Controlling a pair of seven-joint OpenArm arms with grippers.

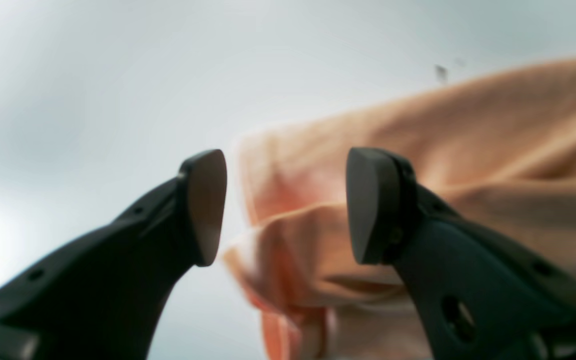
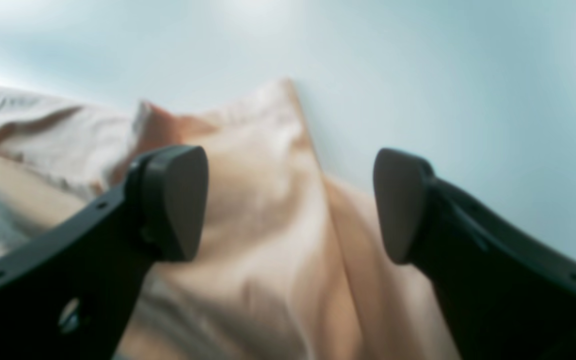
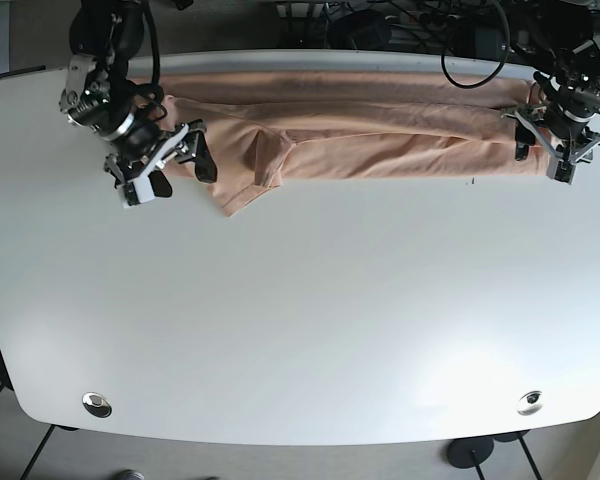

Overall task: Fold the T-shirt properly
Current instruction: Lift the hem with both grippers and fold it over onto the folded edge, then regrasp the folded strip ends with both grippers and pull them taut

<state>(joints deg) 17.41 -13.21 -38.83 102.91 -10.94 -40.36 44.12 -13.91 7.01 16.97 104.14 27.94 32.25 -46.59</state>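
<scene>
A peach T-shirt (image 3: 380, 130) lies in a long flat band along the far side of the white table (image 3: 300, 320), with one sleeve (image 3: 242, 185) poking toward the front. My right gripper (image 3: 183, 175) is open at the shirt's left end beside that sleeve. In the right wrist view the right gripper (image 2: 288, 202) hangs over the T-shirt (image 2: 268, 225) with nothing held. My left gripper (image 3: 542, 160) is open at the shirt's right end. In the left wrist view the left gripper (image 1: 288, 207) frames a folded corner of the T-shirt (image 1: 468, 125), and I cannot tell if it touches.
Cables and equipment (image 3: 400, 25) crowd the space behind the table's far edge. Two metal fittings (image 3: 98, 404) (image 3: 529, 402) sit near the front corners. A wide stretch of white tabletop lies in front of the shirt.
</scene>
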